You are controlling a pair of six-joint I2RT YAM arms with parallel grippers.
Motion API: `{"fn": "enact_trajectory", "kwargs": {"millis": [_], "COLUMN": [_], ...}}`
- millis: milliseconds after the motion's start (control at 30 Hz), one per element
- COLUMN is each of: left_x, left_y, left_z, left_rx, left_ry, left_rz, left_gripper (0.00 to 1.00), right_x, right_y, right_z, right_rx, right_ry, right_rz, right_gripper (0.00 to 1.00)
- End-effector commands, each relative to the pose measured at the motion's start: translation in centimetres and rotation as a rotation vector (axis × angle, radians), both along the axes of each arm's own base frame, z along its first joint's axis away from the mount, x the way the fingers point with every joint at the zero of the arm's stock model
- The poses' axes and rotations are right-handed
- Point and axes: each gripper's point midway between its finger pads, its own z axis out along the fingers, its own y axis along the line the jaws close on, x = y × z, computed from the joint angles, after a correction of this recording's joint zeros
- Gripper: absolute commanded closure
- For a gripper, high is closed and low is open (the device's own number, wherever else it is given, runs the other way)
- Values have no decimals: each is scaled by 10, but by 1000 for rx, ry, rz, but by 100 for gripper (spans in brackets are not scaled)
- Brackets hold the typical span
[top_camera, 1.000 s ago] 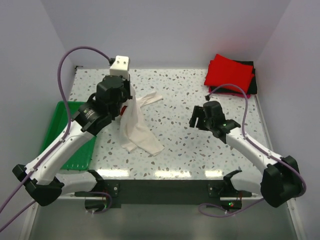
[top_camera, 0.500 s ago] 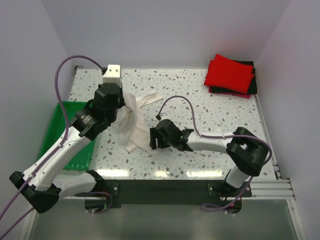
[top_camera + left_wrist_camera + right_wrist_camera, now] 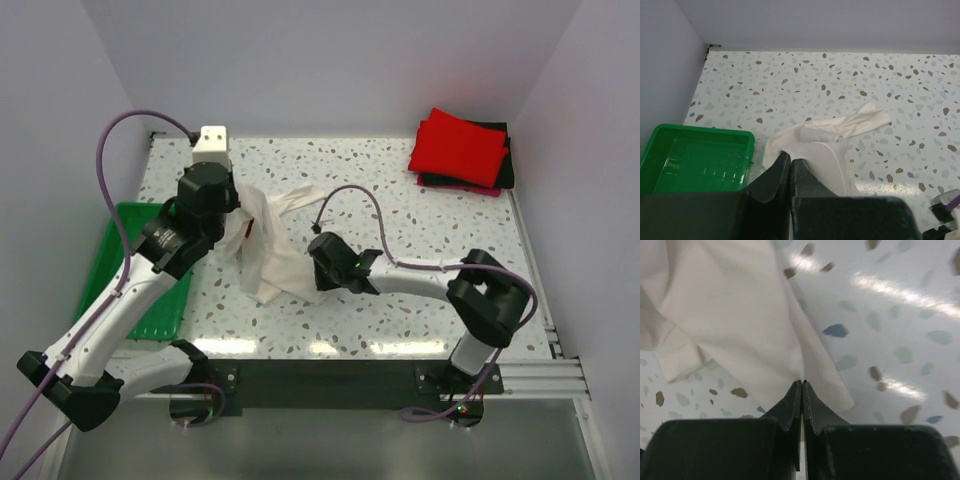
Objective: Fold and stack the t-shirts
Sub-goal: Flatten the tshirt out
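Note:
The cream-white t-shirt (image 3: 272, 250) lies bunched on the speckled table, left of centre, one part lifted. My left gripper (image 3: 238, 212) is shut on its upper fold; in the left wrist view the cloth (image 3: 825, 150) drapes from the closed tips (image 3: 790, 157). My right gripper (image 3: 318, 275) is low at the shirt's lower right edge, shut on a corner of the cream cloth (image 3: 740, 315), which runs into its closed tips (image 3: 802, 384). A folded red t-shirt (image 3: 460, 146) lies on a folded black one (image 3: 507, 165) at the back right corner.
A green plastic tray (image 3: 128, 270) sits at the table's left edge, also in the left wrist view (image 3: 695, 162). White walls close the back and both sides. The right arm's purple cable (image 3: 350, 195) loops above the table near the shirt.
My right arm swung from the table's right side across to the shirt's lower right edge and closed on its corner. My left gripper moved slightly left and toward the front with the cloth in it.

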Motion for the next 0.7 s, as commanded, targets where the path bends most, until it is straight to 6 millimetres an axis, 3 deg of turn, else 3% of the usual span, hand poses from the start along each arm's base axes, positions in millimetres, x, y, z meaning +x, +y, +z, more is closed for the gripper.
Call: {"fn": "enact_trajectory", "kwargs": {"millis": [0,67,100,133,167,200,267,367,533,667], "left_x": [5,5,4,3,2,0,-5,-17,-31,-31], "left_y": [4,6,8,8,9,9,10,10,2,12], "left_z": [17,22,24,28,31,34,41,51,53,56], "left_rx": [-32,-32,-36,-41,-48,-54,-80,-119,-149,-138], "left_ry": [-45,-54,-59,-68,-76,-82,-101,-135,-170,-178], "left_rz": [17,17,20,20,19,18,5,-29,-133,-84], "left_gripper": [100,100,100,100,100,100,100,100,100,100], "right_x": [64,81,96,101,109,113,114,110,105,105], "right_y": [-58,-85,-112,-124,-133,-152,-166,-191,-223,-231], "right_z": [82,112,146,160,189,201,246,293,342,377], "right_rx": [15,29,28,16,32,-6,13,-15,-79,-56], "right_ry": [-172,-228,-293,-321,-370,-396,-478,-576,-673,-741], "right_rz": [-160,-210,-258,-282,-304,-330,-362,-407,-475,-509], "right_gripper": [100,100,100,100,100,100,100,100,100,100]}}
